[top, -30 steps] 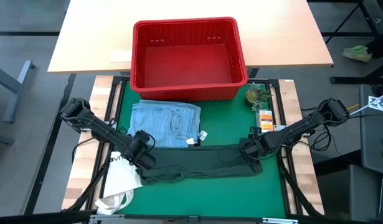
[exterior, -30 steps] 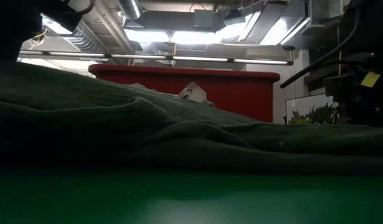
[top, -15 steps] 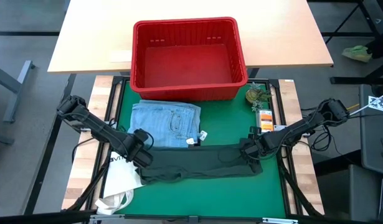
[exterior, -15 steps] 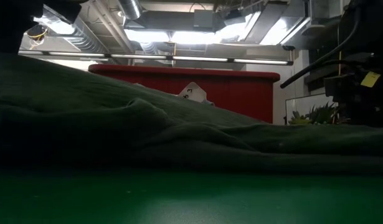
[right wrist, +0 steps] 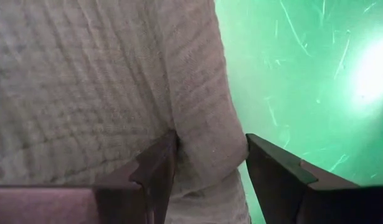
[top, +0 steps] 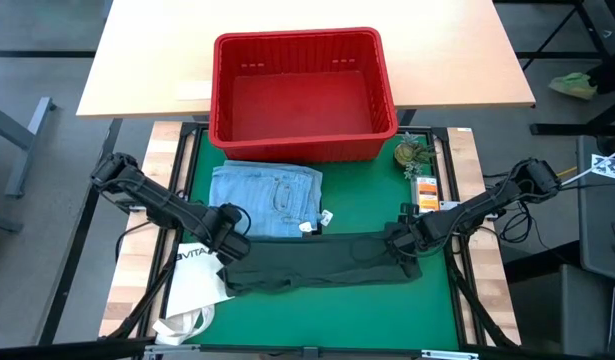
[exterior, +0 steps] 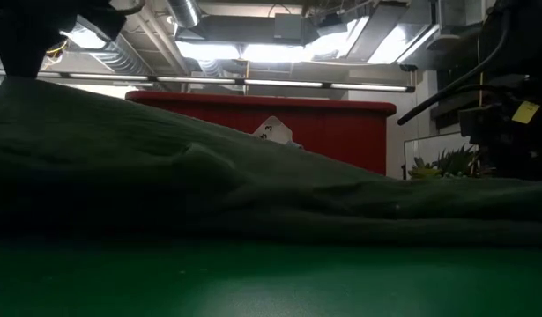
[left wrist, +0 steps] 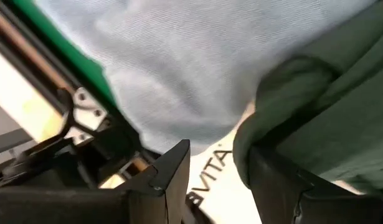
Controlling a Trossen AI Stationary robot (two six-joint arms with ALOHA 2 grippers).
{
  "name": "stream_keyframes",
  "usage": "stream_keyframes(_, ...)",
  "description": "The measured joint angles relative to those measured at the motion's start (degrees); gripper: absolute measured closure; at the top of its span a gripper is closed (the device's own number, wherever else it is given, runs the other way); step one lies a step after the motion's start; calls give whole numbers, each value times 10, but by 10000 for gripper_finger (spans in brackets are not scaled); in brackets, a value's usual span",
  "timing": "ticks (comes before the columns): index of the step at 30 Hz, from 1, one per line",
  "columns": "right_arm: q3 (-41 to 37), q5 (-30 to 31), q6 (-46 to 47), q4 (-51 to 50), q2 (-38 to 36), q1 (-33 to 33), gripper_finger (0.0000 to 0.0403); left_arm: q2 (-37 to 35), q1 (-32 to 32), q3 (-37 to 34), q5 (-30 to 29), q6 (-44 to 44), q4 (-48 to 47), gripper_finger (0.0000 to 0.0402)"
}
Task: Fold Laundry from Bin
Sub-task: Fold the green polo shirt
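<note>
A dark green garment (top: 317, 262) lies stretched across the green mat between my two grippers. My left gripper (top: 229, 248) is shut on its left end, which rises off the mat toward the gripper in the low view (exterior: 41, 114). My right gripper (top: 400, 250) is shut on its right end, low at the mat. Folded light blue jeans (top: 267, 195) lie flat on the mat just beyond the garment. The red bin (top: 307, 145) stands at the far edge with nothing showing inside it. My left gripper holds a bunched fold at the garment's left end (left wrist: 256, 143), slanting down from above. The fold lies against one finger (left wrist: 284, 186). That end is lifted clear, and the cloth slopes down to the mat toward the right. My right gripper pinches a raised ridge of cloth at the garment's right end (right wrist: 207, 146) between its two fingers, pointing down from above. How many layers it has cannot be told. The cloth around the ridge lies on the mat.
A white "VITA" tote bag (top: 192, 280) lies at the near left, partly under the garment's left end. A small plant (top: 412, 155) and an orange-and-white item (top: 425, 188) sit at the mat's right edge. Bare mat (top: 317, 315) lies nearer than the garment.
My left gripper has risen a little and drifted toward the far edge. The garment's left end has gone up with it and slopes more steeply in the low view. The right end and my right gripper have stayed where they were.
</note>
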Motion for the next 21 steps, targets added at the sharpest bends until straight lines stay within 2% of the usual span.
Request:
stream_keyframes(11, 0, 0, -1, 0, 0, 0, 207, -4, 3, 0, -25, 0, 57, 253)
stream_keyframes(21, 0, 0, -1, 1, 0, 0, 207, -56, 15, 0, -79, -1, 65, 253)
